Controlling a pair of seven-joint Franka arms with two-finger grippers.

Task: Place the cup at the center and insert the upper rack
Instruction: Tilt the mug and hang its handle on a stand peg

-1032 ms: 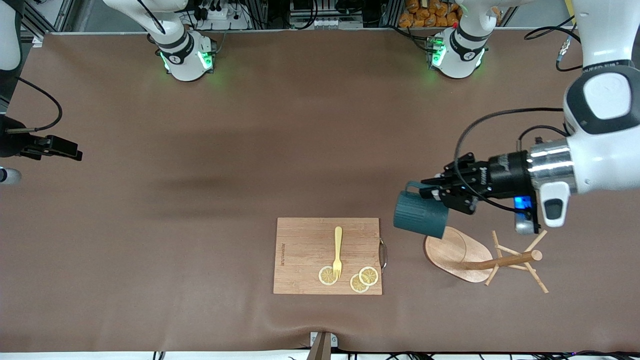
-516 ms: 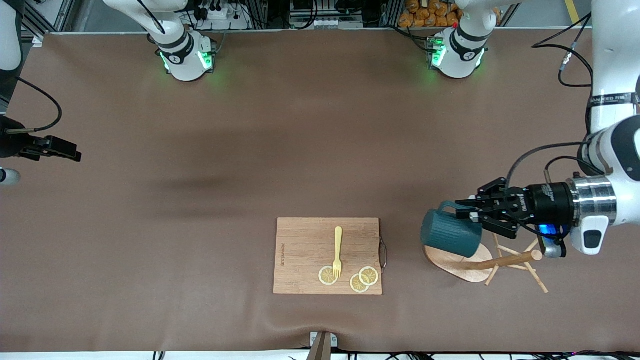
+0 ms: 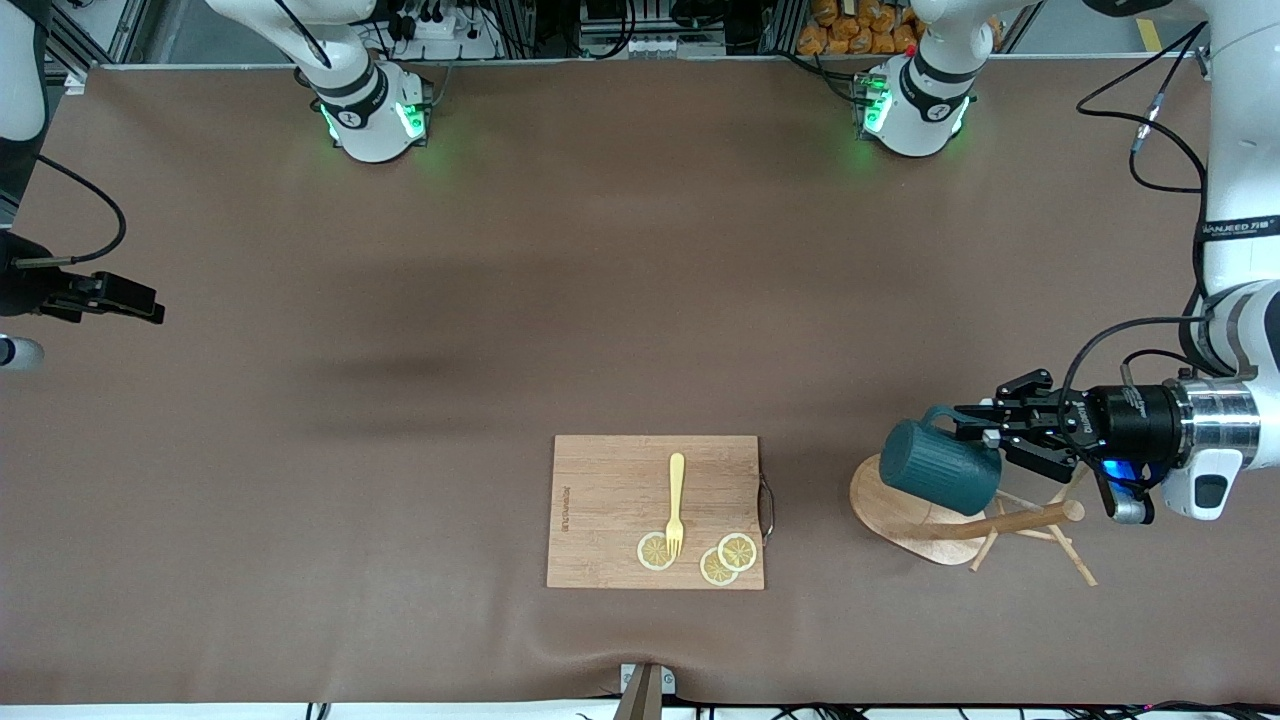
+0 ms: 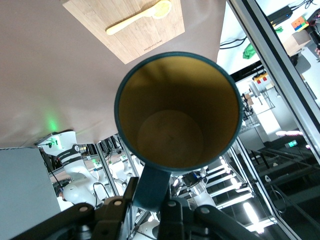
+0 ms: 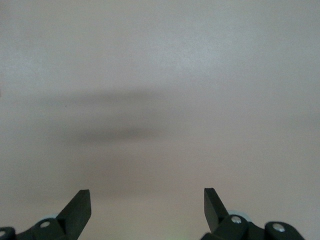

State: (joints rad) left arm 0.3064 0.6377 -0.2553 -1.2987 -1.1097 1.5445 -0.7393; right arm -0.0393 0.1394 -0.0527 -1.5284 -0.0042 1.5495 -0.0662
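Observation:
The cup point(image 3: 940, 468), dark teal with a yellowish inside, hangs tilted in the air over the oval base of the upper rack point(image 3: 890, 512). My left gripper point(image 3: 985, 428) is shut on the cup's handle. In the left wrist view the cup point(image 4: 177, 105) shows its open mouth, and my left gripper point(image 4: 152, 196) clamps the handle. The upper rack, a light wooden mug tree, stands upright on its oval base. My right gripper point(image 3: 150, 303) waits open and empty at the right arm's end, over bare mat in its wrist view point(image 5: 147, 200).
A rectangular wooden cutting board point(image 3: 655, 510) lies beside the rack, toward the table's middle, near the front edge. On it are a yellow fork point(image 3: 676, 500) and three lemon slices point(image 3: 728, 558). The board point(image 4: 125, 25) also shows in the left wrist view.
My left gripper has carried the cup toward the left arm's end of the table and lower, from beside the board to over the rack's base. The right arm has not moved.

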